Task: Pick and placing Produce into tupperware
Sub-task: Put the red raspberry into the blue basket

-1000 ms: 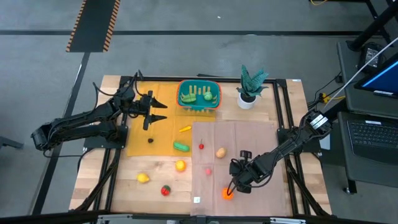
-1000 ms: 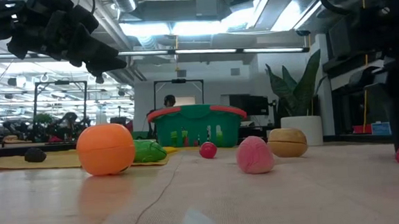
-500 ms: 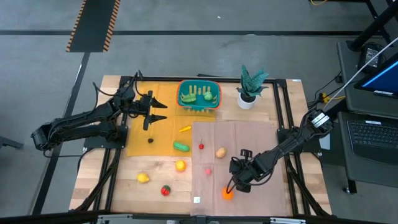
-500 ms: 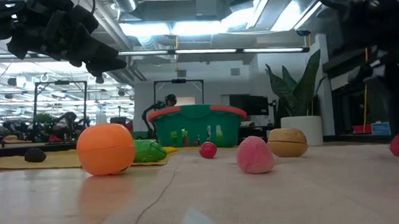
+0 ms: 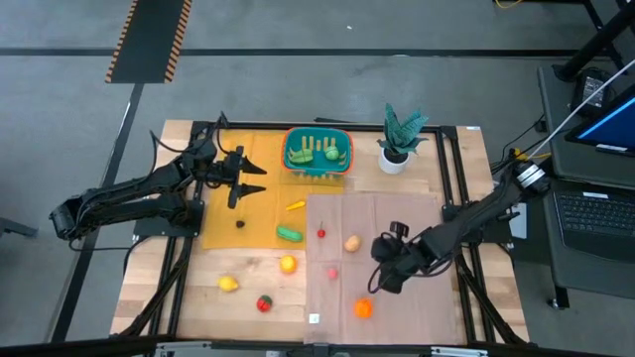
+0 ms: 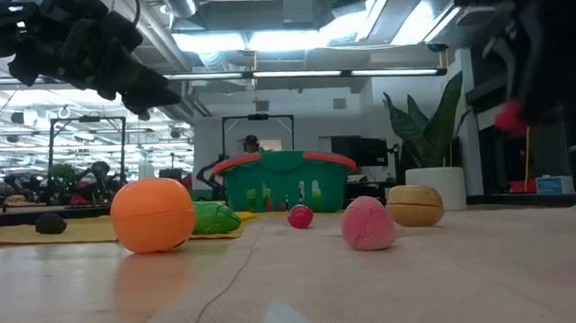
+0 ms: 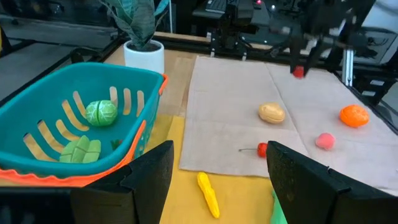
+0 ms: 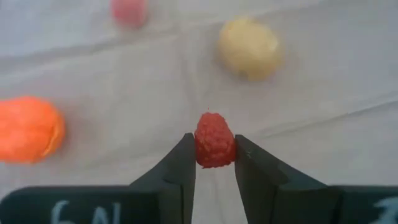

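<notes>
One camera looks straight down on the whole counter (image 5: pixel 198 297). Another sits at counter height, facing level across into the room. The left wrist camera looks across the tupperware (image 7: pixel 74 134) toward the brown paper sheet (image 7: pixel 249 124); the right wrist camera looks down close on that sheet.

Potted green plant (image 5: pixel 400 137) in a white pot — upright at the table's far edge. Yellow mat (image 5: pixel 248 203) and pale cloth (image 5: pixel 397 213) — laid flat, side by side. Laptop (image 5: pixel 593 169) on a stand beside the wooden table (image 5: pixel 149 283).
</notes>
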Controlling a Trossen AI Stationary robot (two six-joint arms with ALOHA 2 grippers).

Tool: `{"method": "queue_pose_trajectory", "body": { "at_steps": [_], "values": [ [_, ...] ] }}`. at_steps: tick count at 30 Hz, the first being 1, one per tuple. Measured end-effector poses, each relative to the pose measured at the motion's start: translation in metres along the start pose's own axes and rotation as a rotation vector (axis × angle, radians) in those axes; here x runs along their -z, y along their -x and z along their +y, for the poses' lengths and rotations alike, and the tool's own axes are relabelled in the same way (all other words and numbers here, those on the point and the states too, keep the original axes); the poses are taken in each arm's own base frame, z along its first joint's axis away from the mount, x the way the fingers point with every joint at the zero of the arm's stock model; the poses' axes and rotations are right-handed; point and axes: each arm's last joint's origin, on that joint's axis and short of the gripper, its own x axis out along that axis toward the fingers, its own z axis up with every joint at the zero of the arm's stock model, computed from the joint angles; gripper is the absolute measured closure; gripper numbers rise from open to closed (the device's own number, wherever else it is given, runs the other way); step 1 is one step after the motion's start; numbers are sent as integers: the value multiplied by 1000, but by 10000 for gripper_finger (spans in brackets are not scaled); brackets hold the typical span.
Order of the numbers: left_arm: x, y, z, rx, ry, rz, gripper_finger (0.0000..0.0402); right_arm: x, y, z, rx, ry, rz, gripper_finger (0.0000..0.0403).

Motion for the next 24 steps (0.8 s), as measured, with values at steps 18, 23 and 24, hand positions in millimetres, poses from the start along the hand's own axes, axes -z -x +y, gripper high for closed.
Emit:
{"method": "queue_pose_trajectory", "body": {
  "at_steps": [18,23,24],
  "values": [
    [-1,-5,-10,63,-156,-26,154,21,-29,-43,-123,-61,-534,309],
    [19,-11,-16,106,-212,-115,154,19,-33,-58,-124,-34,-654,309],
    [24,-11,-17,111,-215,-138,154,18,-34,-61,-128,-25,-671,309]
  ]
}}
